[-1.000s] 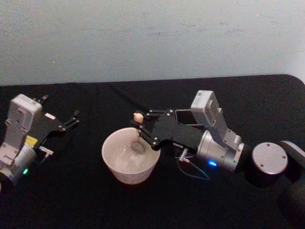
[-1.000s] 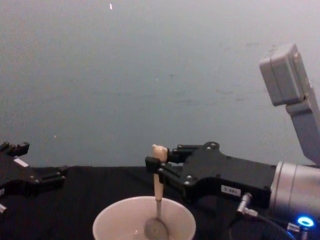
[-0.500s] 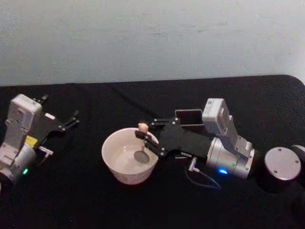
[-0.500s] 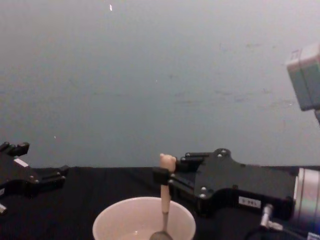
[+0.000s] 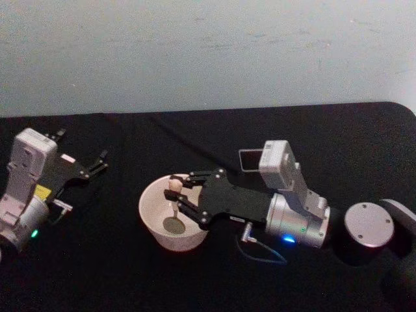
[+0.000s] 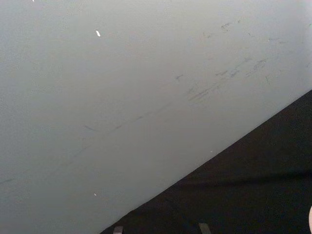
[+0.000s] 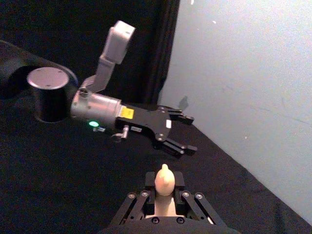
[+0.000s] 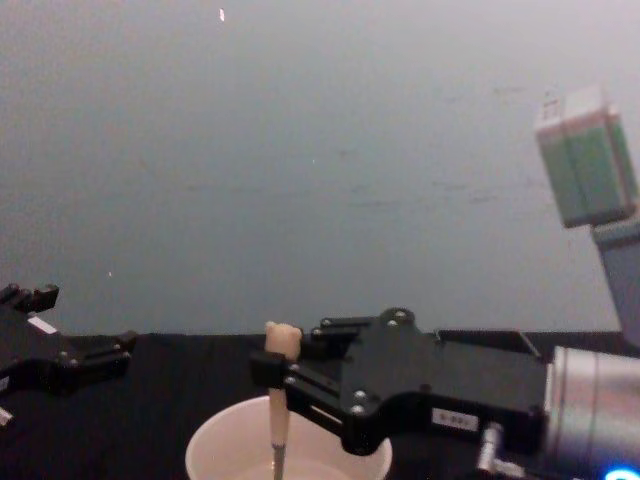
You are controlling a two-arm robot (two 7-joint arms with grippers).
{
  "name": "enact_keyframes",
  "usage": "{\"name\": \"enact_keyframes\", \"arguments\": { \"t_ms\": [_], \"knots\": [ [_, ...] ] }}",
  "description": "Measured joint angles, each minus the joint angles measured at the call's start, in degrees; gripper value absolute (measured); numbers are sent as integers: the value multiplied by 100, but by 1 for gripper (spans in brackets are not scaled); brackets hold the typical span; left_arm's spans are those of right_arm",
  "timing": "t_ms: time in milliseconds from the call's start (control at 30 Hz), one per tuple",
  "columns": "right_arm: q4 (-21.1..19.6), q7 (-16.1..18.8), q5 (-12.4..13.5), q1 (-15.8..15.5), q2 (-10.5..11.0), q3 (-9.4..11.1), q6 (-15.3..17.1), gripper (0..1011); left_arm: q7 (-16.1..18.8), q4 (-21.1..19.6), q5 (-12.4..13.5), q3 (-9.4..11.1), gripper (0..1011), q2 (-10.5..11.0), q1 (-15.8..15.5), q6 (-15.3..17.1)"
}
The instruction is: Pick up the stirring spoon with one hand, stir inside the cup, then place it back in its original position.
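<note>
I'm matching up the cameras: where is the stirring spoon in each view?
Head view: stirring spoon left of centre, standing in the cup.
Chest view: bottom centre-left, knob above the rim.
Right wrist view: bottom centre, its knob.
Left wrist view: wall; left gripper parked far left.
Landmark: right gripper clamping it below the knob.

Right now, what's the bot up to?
The right gripper is shut on the spoon just below its knob. It holds the spoon upright with the lower end down in the cup, so this looks like the stirring step. The holder stands behind the right wrist, and the spoon is not yet returned to it. The left gripper is parked open off to the left.
</note>
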Motion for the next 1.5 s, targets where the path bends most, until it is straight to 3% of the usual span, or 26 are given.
{"name": "enact_keyframes", "arguments": {
  "t_ms": [267, 467, 1200, 1500],
  "knots": [
    [374, -468, -158, 154, -342, 41, 14, 211, 0, 0, 0, 0, 1001, 0, 0, 0],
    [493, -682, -278, 183, -414, 149, 59, 212, 0, 0, 0, 0, 1001, 0, 0, 0],
    [326, -698, -297, 54, -312, 360, 169, 212, 0, 0, 0, 0, 1001, 0, 0, 0],
    [54, -582, -187, -111, -97, 422, 220, 212, 0, 0, 0, 0, 1001, 0, 0, 0]
  ]
}}
